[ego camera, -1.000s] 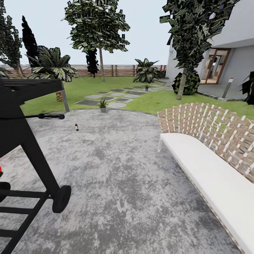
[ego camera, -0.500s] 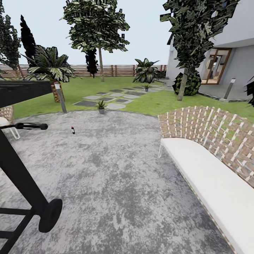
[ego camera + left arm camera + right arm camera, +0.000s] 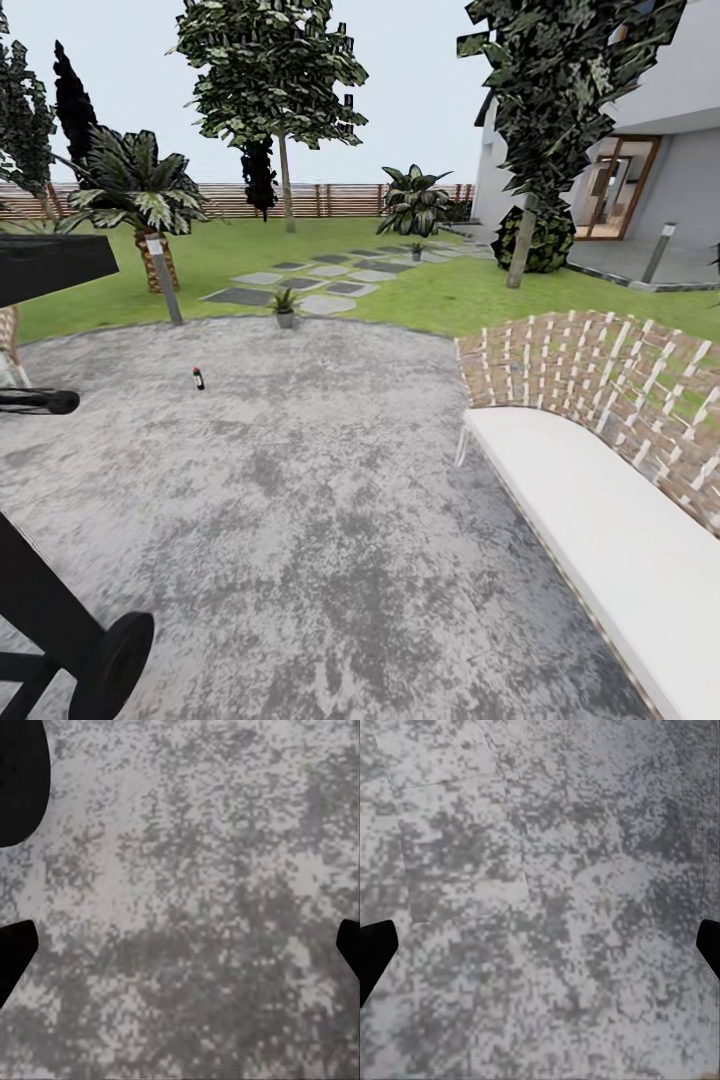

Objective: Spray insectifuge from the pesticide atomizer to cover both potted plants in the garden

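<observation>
The pesticide atomizer (image 3: 198, 378) is standing upright on the paved patch (image 3: 300, 480), toward its far-left edge; a potted plant (image 3: 285, 307) is sitting at its far edge. Both pincers are gaping apart over paving.

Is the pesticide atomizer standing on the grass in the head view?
No, the pesticide atomizer stands upright on the grey paved patch, short of the lawn.

Atomizer (image 3: 198, 378) upright on grey paving, red top. Near potted plant (image 3: 285, 306) at paving edge; second (image 3: 416, 249) beside stepping stones.
</observation>
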You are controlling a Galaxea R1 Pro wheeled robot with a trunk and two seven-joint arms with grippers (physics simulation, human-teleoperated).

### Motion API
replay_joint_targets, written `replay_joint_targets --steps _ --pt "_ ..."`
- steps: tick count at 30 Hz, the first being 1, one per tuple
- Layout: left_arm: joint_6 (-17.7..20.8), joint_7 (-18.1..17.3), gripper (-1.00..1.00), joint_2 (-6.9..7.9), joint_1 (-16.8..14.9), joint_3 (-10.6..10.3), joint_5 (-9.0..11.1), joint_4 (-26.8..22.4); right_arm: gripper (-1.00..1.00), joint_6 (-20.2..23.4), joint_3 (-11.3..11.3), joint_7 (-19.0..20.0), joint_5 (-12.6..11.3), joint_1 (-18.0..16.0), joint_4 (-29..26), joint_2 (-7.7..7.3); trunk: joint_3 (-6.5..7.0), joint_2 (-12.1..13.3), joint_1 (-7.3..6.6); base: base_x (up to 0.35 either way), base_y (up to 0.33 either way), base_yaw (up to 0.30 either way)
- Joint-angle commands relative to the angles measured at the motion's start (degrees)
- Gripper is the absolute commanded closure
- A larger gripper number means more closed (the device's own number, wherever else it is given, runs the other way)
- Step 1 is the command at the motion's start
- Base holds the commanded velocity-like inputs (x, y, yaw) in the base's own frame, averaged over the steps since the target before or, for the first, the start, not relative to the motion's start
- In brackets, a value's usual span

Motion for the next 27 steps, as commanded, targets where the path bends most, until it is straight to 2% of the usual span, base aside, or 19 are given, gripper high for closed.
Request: replay_joint_targets --steps 1,27 --pt "-0.2 -0.1 -1.0 0.0 0.0 0.1 -0.1 0.0 -1.0 -0.2 0.0 -0.2 0.0 0.0 0.0 0.0 -0.05 0.0 0.02 0.339 0.0 0.0" --pt "-0.1 -0.1 -1.0 -0.09 0.0 0.1 -0.1 0.0 -1.0 -0.2 0.0 -0.2 0.0 0.0 0.0 0.0 -0.05 0.0 0.02 0.34 0.0 0.0"
